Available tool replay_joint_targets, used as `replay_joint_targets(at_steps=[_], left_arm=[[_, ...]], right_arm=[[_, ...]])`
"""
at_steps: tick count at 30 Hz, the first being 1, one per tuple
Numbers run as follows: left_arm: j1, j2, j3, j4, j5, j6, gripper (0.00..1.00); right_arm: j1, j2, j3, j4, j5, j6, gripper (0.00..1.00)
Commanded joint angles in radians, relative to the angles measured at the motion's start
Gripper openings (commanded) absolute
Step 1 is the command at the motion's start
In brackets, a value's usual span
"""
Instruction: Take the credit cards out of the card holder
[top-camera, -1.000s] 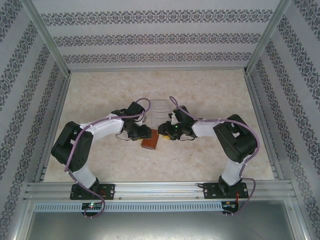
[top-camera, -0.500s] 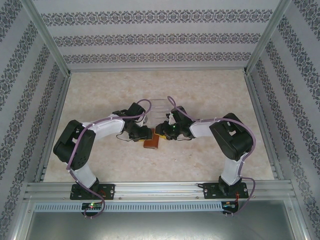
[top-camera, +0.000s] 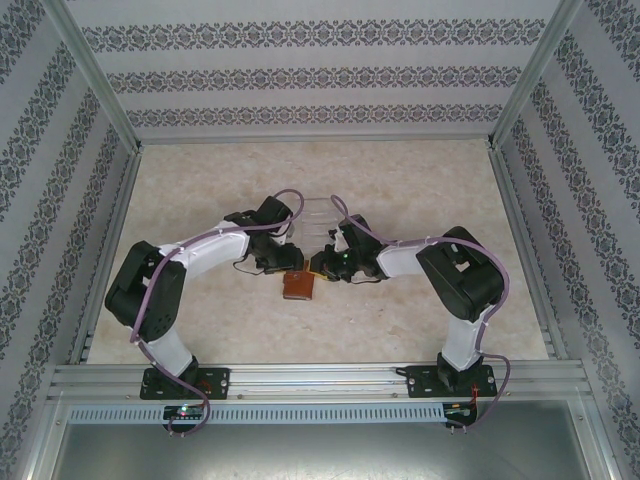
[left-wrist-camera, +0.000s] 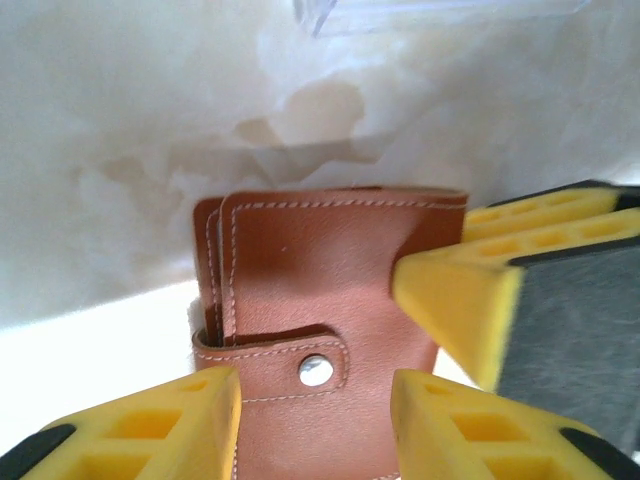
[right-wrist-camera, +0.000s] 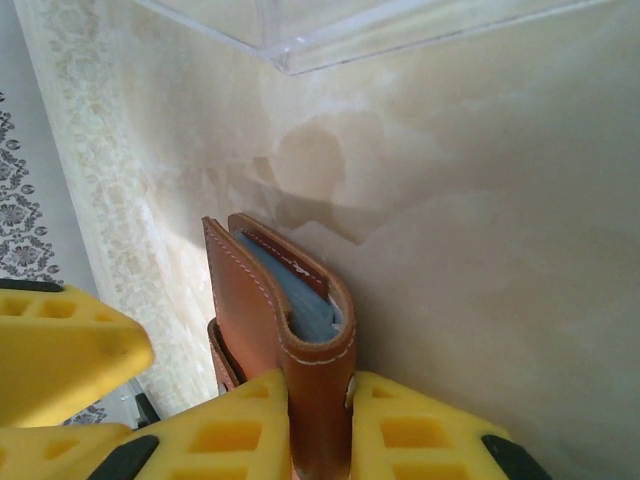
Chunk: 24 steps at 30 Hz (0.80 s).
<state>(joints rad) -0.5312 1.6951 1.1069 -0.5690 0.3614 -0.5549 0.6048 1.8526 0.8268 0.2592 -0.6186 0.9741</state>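
Top cam's mounted high behind the arm bases (top-camera: 180, 382), looking down on the whole pale marbled table (top-camera: 380, 320). Both wrist cams sit super close to the reddish-brown leather card holder (left-wrist-camera: 320, 280): left faces its flat snap side, right its folded edge. Each catches a corner of the clear plastic stand (right-wrist-camera: 330, 40) up top.

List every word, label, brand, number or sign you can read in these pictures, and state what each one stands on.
No readable text in any view.
card holder: plain stitched leather, no stamp or brand visible.
snap: bare metal, no engraving to be seen.
walls: ornamental bands, not lettering.
left arm base: any marking is too small to read.
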Motion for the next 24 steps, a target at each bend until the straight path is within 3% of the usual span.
replay_joint_targets(at_steps=[1, 9, 24], left_arm=[[-0.029, 0.006, 0.04, -0.067, -0.024, 0.03, 0.41], [-0.047, 0.075, 0.062, -0.087, -0.017, 0.038, 0.32], [-0.056, 0.134, 0.046, -0.109, -0.009, 0.062, 0.37]], right_arm=[[0.009, -0.015, -0.022, -0.018, 0.005, 0.007, 0.15], [0.013, -0.023, -0.022, -0.02, 0.014, 0.024, 0.13], [0.017, -0.003, -0.012, -0.015, 0.011, 0.048, 0.12]])
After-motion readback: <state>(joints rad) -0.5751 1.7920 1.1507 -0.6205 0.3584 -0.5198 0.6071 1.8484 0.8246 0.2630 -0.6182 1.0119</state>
